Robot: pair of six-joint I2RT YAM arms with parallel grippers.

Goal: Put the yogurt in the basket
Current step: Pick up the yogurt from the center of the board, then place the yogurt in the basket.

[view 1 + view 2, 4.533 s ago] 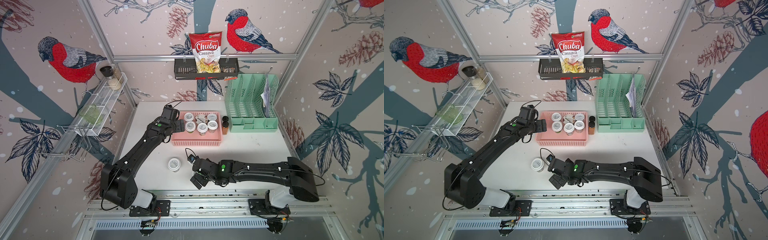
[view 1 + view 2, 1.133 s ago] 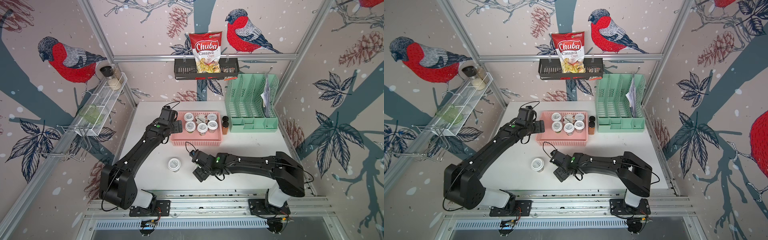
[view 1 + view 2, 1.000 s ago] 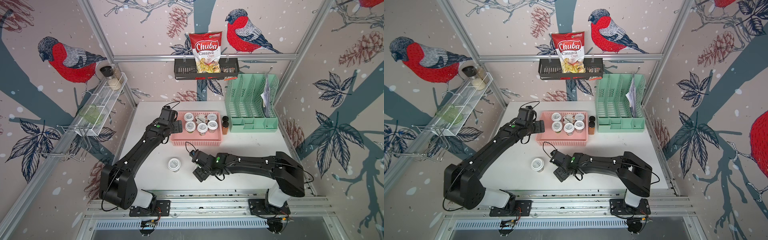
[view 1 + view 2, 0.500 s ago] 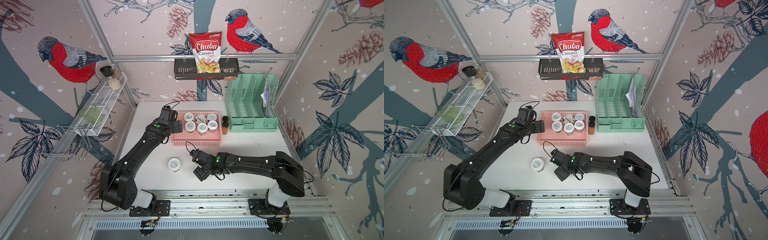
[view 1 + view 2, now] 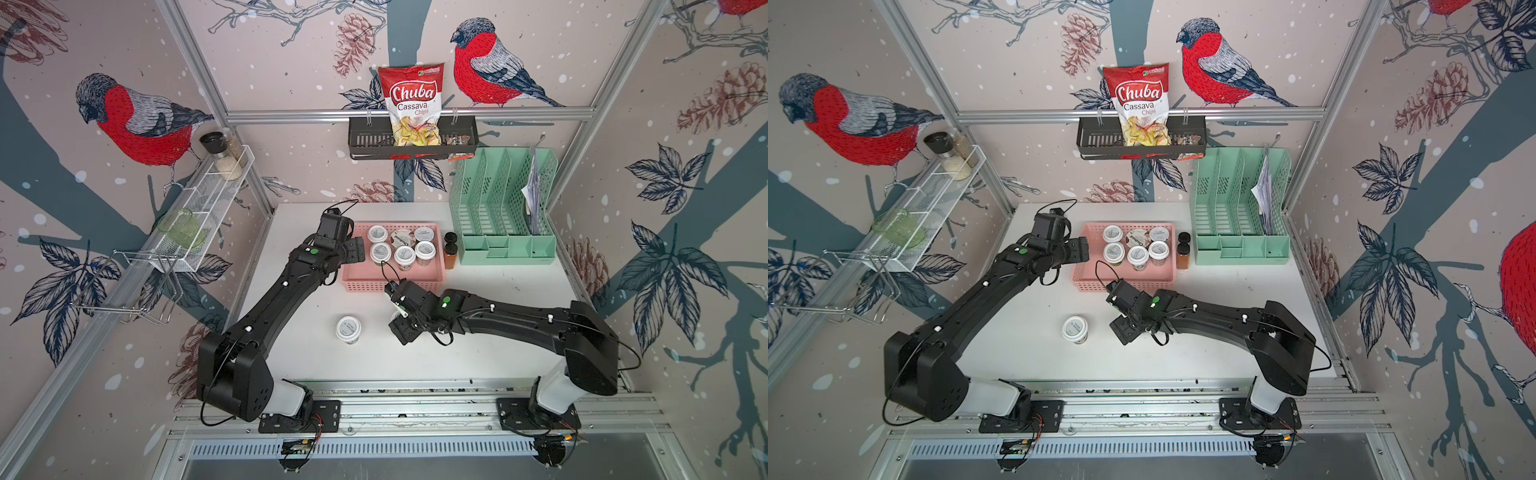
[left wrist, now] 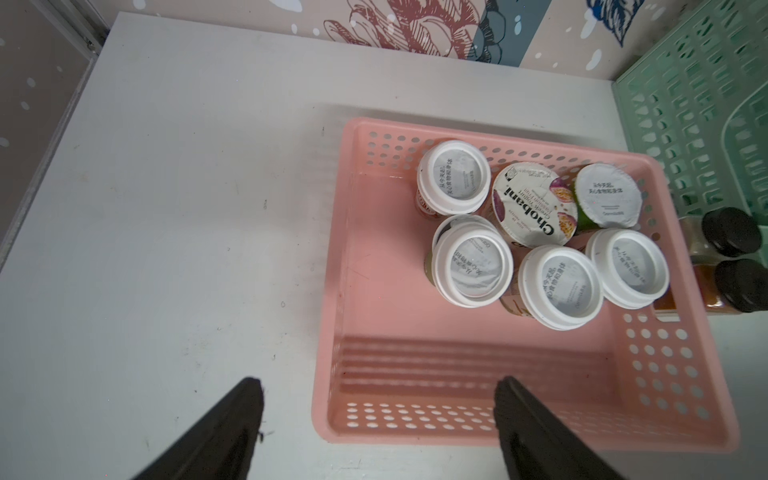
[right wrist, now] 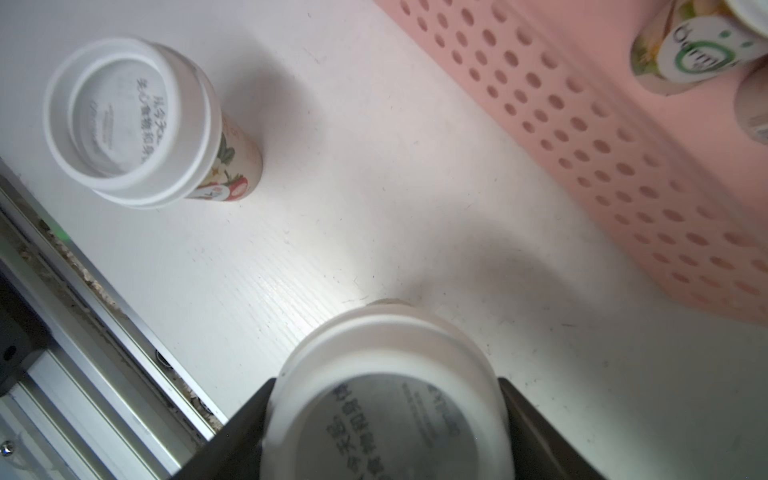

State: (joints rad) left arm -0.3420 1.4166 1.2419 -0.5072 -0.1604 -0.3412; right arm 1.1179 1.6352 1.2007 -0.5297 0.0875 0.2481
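The pink basket (image 5: 365, 286) (image 5: 1121, 284) stands at the middle back of the white table. It holds several white-lidded yogurt cups (image 5: 404, 254) and a wider Chobani cup (image 6: 534, 203). Another yogurt cup (image 5: 348, 329) (image 7: 124, 124) stands alone on the table in front of it. My right gripper (image 5: 398, 316) (image 7: 384, 399) is shut on a white-lidded yogurt cup (image 7: 386, 395), just in front of the basket's front wall (image 7: 582, 145). My left gripper (image 5: 357, 251) (image 6: 378, 399) hangs open at the basket's left end with nothing between its fingers.
Two black-capped brown spice jars (image 5: 450, 249) stand against the basket's right side, with a mint-green file organiser (image 5: 498, 216) beyond them. On the back wall a black rack (image 5: 411, 141) holds a chips bag. A white wire shelf (image 5: 208, 203) lines the left wall. A metal rail (image 5: 415, 386) borders the front edge.
Over the last seconds my right arm drew in and carried its gripper slightly toward the basket. In the last second the right gripper moves further toward the basket. The left arm moves only slightly.
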